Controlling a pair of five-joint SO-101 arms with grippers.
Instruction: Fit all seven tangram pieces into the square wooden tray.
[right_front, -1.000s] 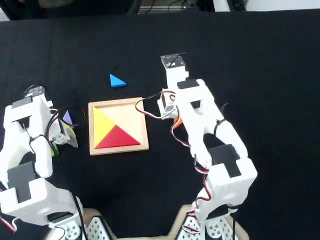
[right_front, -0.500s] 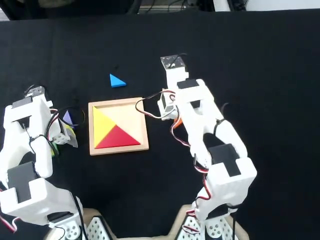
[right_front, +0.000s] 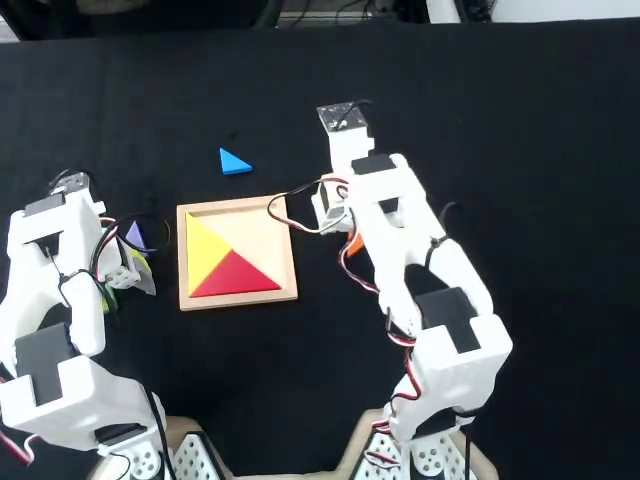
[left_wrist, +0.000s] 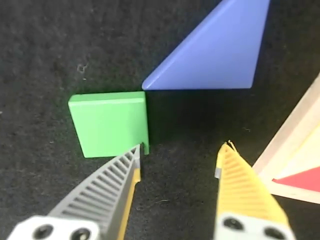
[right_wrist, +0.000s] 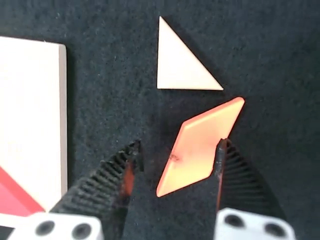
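We log the counter (right_front: 520, 150) under black cloth, matt and napped, flecked with lint. Tray (right_front: 236, 205) is pale wood with a smooth, dull finish. Green square (left_wrist: 109, 122) and violet-blue triangle (left_wrist: 220, 55) are smooth and satin; painted or plastic, we cannot tell. Orange parallelogram (right_wrist: 200, 145) is glossier, with one small scuff. White triangle (right_wrist: 177, 67) is flat matt. Left jaws are ribbed plastic, grey and yellow; right jaws ribbed black. Arm shells (right_front: 455, 340) are white moulded plastic.

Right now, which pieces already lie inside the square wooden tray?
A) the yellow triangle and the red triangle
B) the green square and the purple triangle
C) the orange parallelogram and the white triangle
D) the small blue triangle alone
A: in the high view the yellow triangle and the red triangle lie edge to edge inside the wooden tray, and the rest of its floor is bare wood.
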